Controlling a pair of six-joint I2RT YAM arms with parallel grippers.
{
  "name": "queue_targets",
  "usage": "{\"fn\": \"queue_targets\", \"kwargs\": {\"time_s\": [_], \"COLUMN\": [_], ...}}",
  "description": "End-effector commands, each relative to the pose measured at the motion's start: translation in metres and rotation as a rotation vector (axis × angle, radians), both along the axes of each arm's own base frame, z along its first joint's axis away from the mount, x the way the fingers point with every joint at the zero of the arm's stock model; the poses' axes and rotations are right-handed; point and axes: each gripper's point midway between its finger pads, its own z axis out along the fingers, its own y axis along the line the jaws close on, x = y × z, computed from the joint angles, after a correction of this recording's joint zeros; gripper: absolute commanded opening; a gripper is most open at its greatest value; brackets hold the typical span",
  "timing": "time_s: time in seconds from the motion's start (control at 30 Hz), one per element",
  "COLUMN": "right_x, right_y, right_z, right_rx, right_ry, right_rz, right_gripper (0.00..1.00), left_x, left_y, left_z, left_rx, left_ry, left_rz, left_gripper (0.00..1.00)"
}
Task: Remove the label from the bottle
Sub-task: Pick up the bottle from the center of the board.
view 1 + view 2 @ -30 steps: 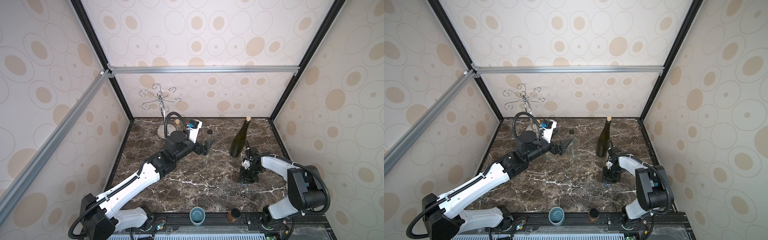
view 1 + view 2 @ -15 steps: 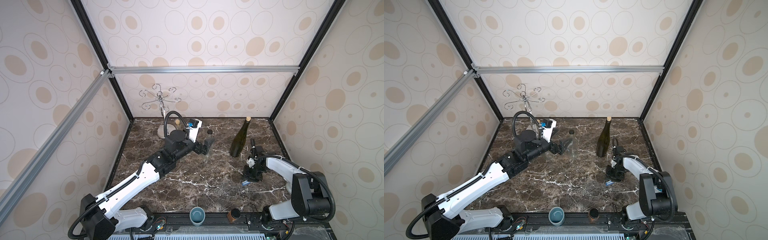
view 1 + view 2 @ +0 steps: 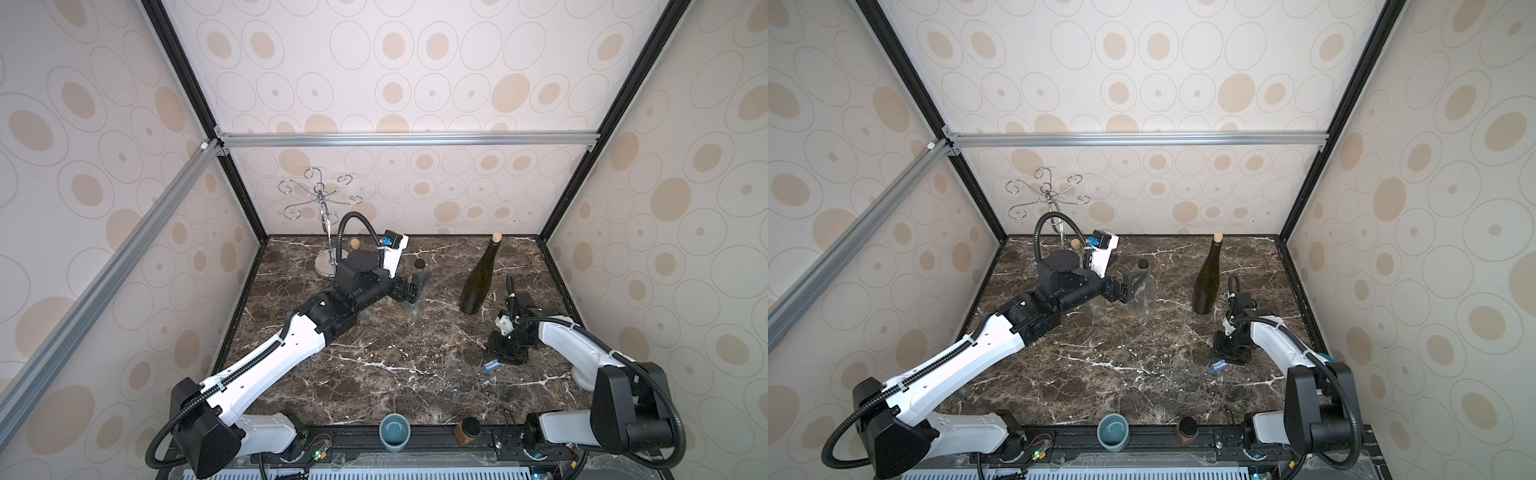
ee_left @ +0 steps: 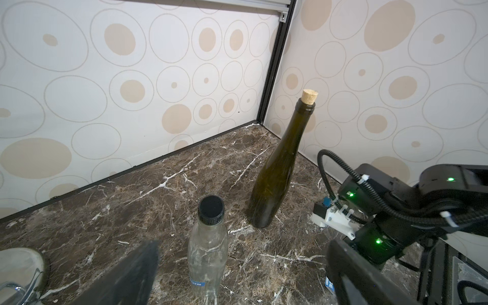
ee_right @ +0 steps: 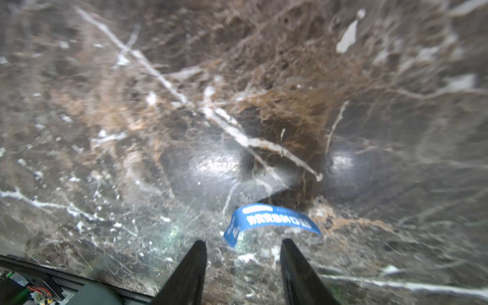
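**Label on the table, a blue scrap on the bottle**

In both top views the clear plastic bottle (image 3: pixel 1148 301) stands upright toward the back of the marble table (image 3: pixel 395 374), with the left tool (image 3: pixel 1128 287) spread wide about it. The blue label (image 3: pixel 492 366) lies on the table well apart from the bottle. It is just beside the down-pointing right tool (image 3: pixel 500 358) and near the green wine bottle (image 3: pixel 478 282).

The left wrist view shows what those cannot. There are open gaps between the bottle (image 4: pixel 208 250) and either finger, so nothing grips it, and a small blue scrap (image 4: pixel 198 283) sits low on its wall. The task may be short of done, and a careless pull-back of that arm could tip so light a bottle.

Only the right wrist view shows the right tool (image 5: pixel 244 244) with its jaws parted and empty, the curled label (image 5: pixel 269 220) just beyond the tips. Whether the label touches a finger cannot be told. If its glue side clings, it could ride up with the tool.
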Motion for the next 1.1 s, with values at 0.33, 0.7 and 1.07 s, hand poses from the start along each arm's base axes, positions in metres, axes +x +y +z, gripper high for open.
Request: {"fn": "queue_targets", "kwargs": {"time_s": [0.33, 0.7, 1.07], "right_x": [-0.001, 0.007, 0.017], "right_y": [0.027, 0.050, 0.049], "right_z": [0.131, 0.209, 0.216], "right_rx": [0.143, 0.190, 0.162], "right_ry": [-0.440, -0.687, -0.715], "right_rz": [0.120, 0.181, 0.196], "right_gripper": [0.95, 0.97, 0.96], "left_x": [0.026, 0.047, 0.073], "left_y": [0.008, -0.001, -0.015], "left_z": [-0.004, -0.040, -0.069], "left_rx": [0.104, 0.199, 0.261], "left_ry": [0.055, 0.111, 0.120], "left_rz": [0.068, 0.061, 0.071], "left_gripper": [1.00, 1.00, 0.91]}}
